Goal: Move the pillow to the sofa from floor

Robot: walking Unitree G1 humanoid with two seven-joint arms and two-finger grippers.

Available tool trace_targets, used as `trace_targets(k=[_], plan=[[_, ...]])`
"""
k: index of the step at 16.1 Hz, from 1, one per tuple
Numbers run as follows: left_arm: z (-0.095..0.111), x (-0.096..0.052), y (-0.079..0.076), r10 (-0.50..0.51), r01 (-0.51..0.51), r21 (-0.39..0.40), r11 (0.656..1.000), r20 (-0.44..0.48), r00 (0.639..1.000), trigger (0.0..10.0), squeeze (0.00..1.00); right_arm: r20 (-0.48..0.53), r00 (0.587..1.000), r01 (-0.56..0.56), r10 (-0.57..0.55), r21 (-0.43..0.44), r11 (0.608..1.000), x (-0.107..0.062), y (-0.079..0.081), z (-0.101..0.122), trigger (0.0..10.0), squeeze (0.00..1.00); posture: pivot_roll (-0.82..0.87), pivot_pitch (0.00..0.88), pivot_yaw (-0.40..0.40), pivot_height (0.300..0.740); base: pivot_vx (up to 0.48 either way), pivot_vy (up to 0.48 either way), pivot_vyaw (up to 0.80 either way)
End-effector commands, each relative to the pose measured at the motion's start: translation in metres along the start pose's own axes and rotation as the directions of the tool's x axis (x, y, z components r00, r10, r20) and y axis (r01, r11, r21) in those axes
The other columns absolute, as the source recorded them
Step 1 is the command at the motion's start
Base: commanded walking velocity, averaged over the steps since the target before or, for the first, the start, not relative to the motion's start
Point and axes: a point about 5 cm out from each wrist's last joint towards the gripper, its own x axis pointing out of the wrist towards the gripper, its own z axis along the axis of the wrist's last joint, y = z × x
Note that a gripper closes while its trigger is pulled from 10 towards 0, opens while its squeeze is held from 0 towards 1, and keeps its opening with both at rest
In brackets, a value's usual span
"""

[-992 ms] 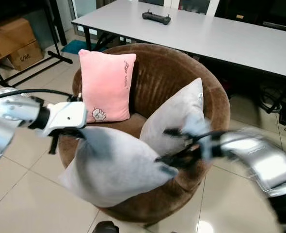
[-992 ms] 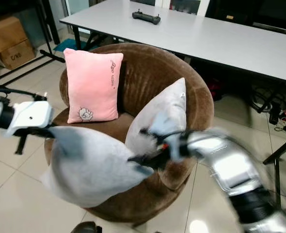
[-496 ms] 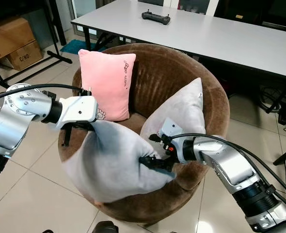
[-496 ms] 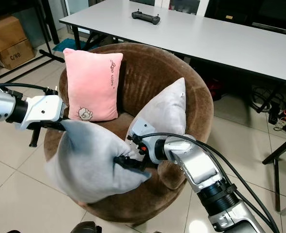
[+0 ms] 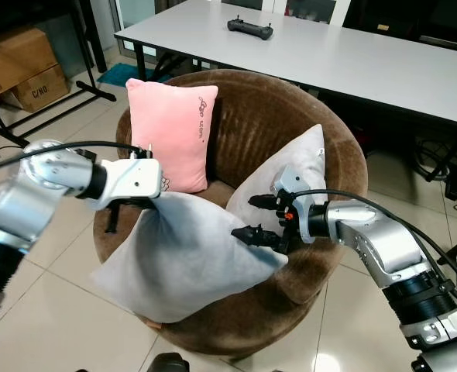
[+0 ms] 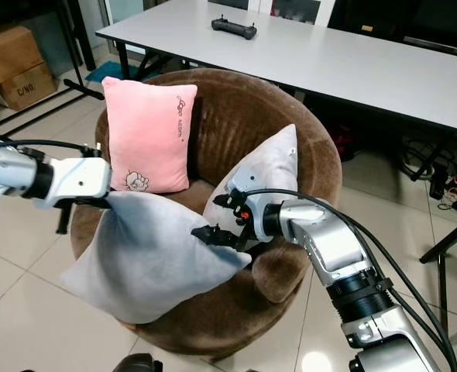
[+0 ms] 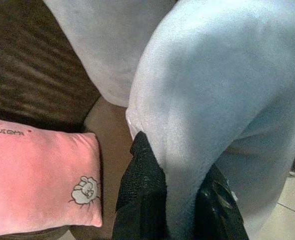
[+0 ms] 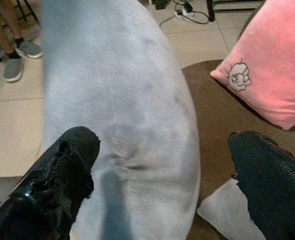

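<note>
- The grey pillow (image 5: pixel 186 260) lies across the front edge of the round brown sofa (image 5: pixel 290 116), its lower part hanging over the rim above the tiled floor (image 5: pixel 50 310).
- The left pincer (image 7: pixel 162 210) is clamped on the upper left corner of the grey pillow; in the left wrist view both black fingers (image 7: pixel 140 195) press a fold of the fabric between them.
- The right pincer (image 5: pixel 263 218) sits at the pillow's right corner with its fingers spread apart. The lower finger touches or nearly touches the fabric; the upper finger is clear of it. In the right wrist view the two fingers (image 8: pixel 62 170) stand wide apart with the pillow surface between them.
- A second grey pillow (image 5: pixel 290 174) leans upright against the right inner wall of the sofa, just behind the right pincer.
- A pink pillow (image 5: pixel 170 132) with a small printed figure stands upright against the left part of the sofa back.
- In the right wrist view, a person's shoes (image 8: pixel 17 57) rest on the floor beyond the pillow.
- Behind the sofa stands a long white table (image 5: pixel 352 58) carrying a black controller (image 5: pixel 249 28).
- Cardboard boxes (image 5: pixel 19 66) sit on the floor at far left.
</note>
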Motion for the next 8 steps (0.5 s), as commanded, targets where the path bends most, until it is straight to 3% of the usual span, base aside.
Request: trace_targets(k=[1,4,8], plan=[[0.010,-0.003,0.012,0.061,-0.062,0.041,0.997,0.022,0.998,10.0,0.00,0.010,1.000,-0.006,0.006,-0.023,1.000,-0.005,0.000,0.004,10.0,0.00,0.07,0.000,-0.066,0.740,0.000,0.000,0.00],[0.012,0.000,0.017,0.076,-0.078,0.050,0.996,0.037,0.996,10.0,0.00,-0.006,0.998,-0.055,0.055,-0.015,0.998,0.003,0.012,-0.003,10.0,0.00,0.07,0.000,-0.060,0.740,0.000,0.000,0.00],[0.027,0.000,0.024,0.107,-0.114,0.046,0.992,0.121,0.987,10.0,0.00,-0.086,0.996,0.010,-0.010,-0.002,1.000,0.025,0.017,-0.015,10.0,0.00,0.07,0.000,-0.051,0.740,0.000,0.000,0.00]])
